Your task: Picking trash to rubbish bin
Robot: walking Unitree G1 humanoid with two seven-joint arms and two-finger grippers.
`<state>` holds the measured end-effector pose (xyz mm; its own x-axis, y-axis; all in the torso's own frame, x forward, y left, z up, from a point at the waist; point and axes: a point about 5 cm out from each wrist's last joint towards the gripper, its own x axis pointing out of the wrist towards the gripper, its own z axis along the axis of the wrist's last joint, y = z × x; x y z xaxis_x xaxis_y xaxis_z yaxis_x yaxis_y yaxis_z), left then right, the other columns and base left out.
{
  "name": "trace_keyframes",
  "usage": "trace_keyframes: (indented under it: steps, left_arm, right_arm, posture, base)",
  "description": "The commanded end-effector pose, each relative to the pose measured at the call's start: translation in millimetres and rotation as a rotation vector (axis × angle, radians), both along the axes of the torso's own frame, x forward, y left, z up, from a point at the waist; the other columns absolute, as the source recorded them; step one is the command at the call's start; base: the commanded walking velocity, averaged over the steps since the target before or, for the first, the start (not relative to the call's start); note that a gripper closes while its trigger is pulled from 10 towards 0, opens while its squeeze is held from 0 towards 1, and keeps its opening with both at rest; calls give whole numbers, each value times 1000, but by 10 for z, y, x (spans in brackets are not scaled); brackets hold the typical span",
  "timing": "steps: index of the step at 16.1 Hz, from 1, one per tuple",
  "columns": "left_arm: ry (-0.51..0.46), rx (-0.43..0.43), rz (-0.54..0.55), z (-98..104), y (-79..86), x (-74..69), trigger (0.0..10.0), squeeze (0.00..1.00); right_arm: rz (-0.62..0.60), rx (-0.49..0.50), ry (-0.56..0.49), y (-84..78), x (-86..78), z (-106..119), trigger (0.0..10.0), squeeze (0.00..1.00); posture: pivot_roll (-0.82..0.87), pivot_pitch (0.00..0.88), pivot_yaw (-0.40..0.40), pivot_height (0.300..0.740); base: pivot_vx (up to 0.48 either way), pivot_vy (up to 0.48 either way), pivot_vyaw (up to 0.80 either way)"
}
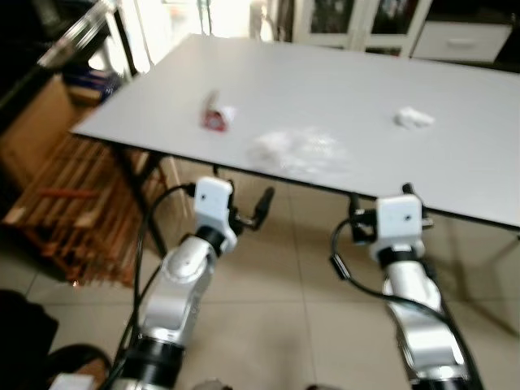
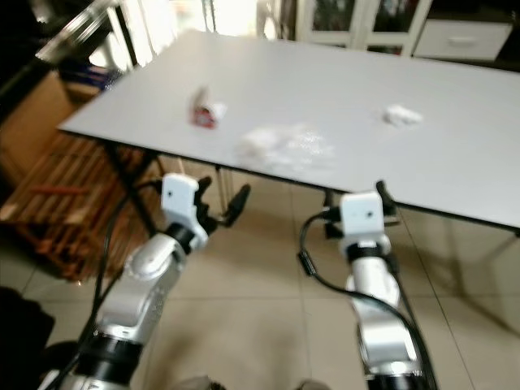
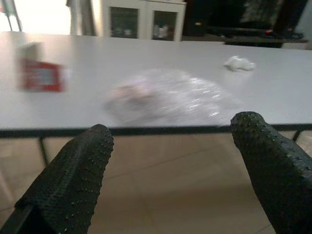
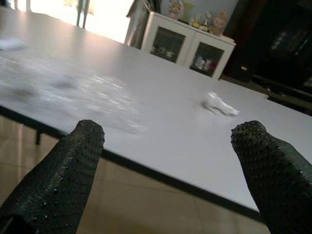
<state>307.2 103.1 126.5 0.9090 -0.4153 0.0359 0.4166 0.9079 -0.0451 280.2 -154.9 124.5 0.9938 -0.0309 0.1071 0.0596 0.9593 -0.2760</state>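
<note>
Three bits of trash lie on a white table (image 1: pixel 341 73). A clear crumpled plastic bag (image 1: pixel 296 150) rests near the front edge. To its left is a red and white packet (image 1: pixel 217 114). A crumpled white tissue (image 1: pixel 413 119) sits to the right. Both grippers hover just in front of the front edge, over the floor. My left gripper (image 3: pixel 175 165) is open and points at the plastic bag (image 3: pixel 170 97). My right gripper (image 4: pixel 170 165) is open too, with the tissue (image 4: pixel 219 105) ahead of it on the tabletop.
A wooden slatted rack (image 1: pixel 73 203) stands at the left beside the table. Black table legs (image 1: pixel 134 183) run under the front edge. White cabinets (image 1: pixel 366 24) line the far wall. Beige floor tiles (image 1: pixel 301 325) lie below my arms.
</note>
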Motion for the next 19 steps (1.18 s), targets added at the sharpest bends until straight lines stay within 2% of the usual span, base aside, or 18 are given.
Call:
trace_keyframes:
  steps: [1,3,7,19]
  left_arm:
    - [10,2,1,-5,12,3,10000,0]
    - [9,5,4,0,17,15,10000,0]
    - [-11,32,-21,8,15,3,10000,0]
    - [-10,27,-48,-7,-32,-26,10000,0]
  right_arm:
    - [-5,-15,-3,-22,-4,-1,10000,0]
    - [-6,-17,-3,-22,-7,-6,10000,0]
    - [-10,-19,-2,-28,-3,-13,10000,0]
    - [-29,-30,-5,-52,2,-16,10000,0]
  posture:
    - [-28,103,12,740]
    - [-28,103,13,740]
    - [-28,102,14,740]
    - [-28,101,14,740]
  base:
    - [0,480,0]
    - [0,457,0]
    - [0,0,0]
    - [469,0,0]
